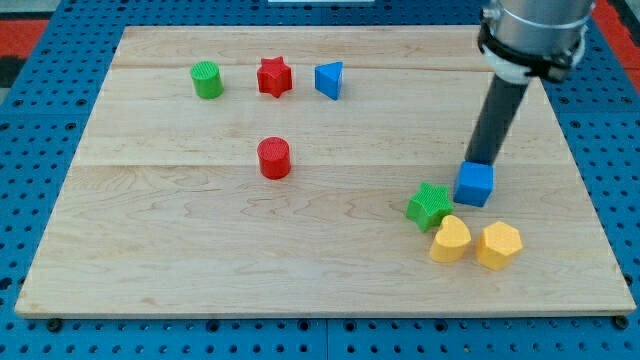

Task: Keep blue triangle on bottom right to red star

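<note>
The red star point(274, 77) lies near the view's top, left of centre. The blue triangle point(329, 79) lies just to its right, a small gap between them, at about the same height. My tip point(481, 160) is far off at the view's right, touching or just above the top edge of a blue cube point(475, 184). The rod rises from there to the arm at the view's top right.
A green cylinder point(208, 80) lies left of the red star. A red cylinder point(274, 158) lies below the star. A green star point(430, 206), a yellow heart-like block point(451, 240) and a yellow hexagon point(498, 246) cluster below the blue cube.
</note>
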Controlling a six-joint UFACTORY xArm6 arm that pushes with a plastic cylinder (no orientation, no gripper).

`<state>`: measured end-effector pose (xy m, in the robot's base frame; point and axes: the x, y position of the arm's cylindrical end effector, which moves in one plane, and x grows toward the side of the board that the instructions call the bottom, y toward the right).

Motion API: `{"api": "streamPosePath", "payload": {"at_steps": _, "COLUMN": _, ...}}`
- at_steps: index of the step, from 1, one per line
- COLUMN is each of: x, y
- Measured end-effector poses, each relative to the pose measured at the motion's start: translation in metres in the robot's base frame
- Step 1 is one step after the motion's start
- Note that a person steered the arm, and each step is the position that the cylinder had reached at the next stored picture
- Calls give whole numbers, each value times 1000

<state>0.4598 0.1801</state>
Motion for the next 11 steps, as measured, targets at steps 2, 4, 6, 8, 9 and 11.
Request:
{"api": "streamPosePath", "payload": {"at_steps": 2, "x": 26, "y": -9}}
{"api": "streamPosePath", "payload": {"at_steps": 4, "x": -92, "y": 13}}
{"api": "streamPosePath", "payload": {"at_steps": 6, "x": -199, "y": -84}}
{"api": "streamPosePath", "payload": {"at_steps": 8, "x": -158, "y": -184}}
{"api": "streamPosePath", "payload": {"at_steps": 9, "x": -102, "y": -169}}
{"api": "streamPosePath", "payload": {"at_steps": 11, "x": -165, "y": -161}}
